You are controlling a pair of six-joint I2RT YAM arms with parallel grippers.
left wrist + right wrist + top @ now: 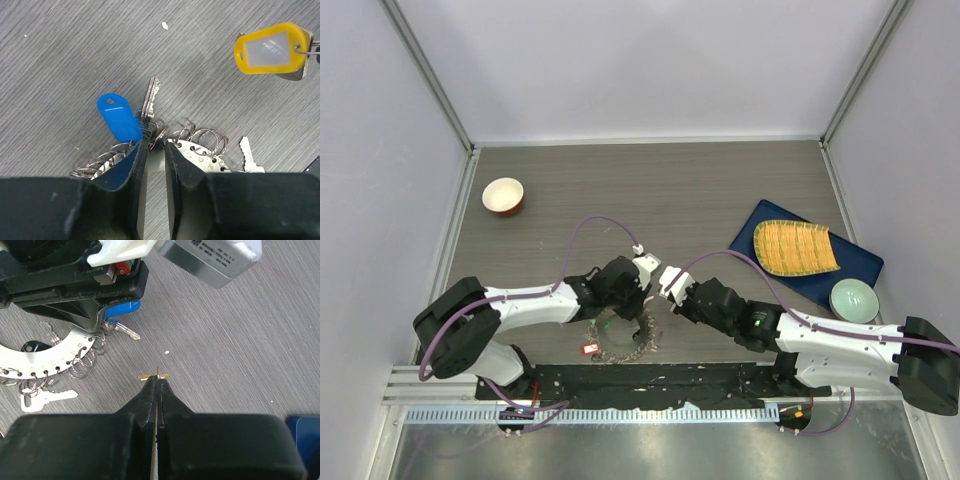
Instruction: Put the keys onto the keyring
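The keyring (pixel 620 355) lies flat on the table just ahead of the arm bases, a grey plate with several small split rings on its rim; it also shows in the left wrist view (pixel 200 155) and the right wrist view (pixel 45 352). My left gripper (pixel 638 318) (pixel 154 145) stands over its rim with the jaws a narrow gap apart, and I see nothing clamped between them. A blue-tagged key (pixel 118 117) lies at its tips. My right gripper (pixel 658 298) (pixel 158 380) is shut on a yellow-tagged key (pixel 271 47), held edge-on above the table. A red tag (pixel 590 348) lies by the ring.
A plain silver key (pixel 47 397) lies by the keyring's rim. A red-and-white bowl (pixel 503 196) stands at the far left. A blue tray (pixel 860 265) at the right carries a yellow bamboo mat (pixel 795 248) and a green bowl (pixel 853 299). Enclosure walls border the table.
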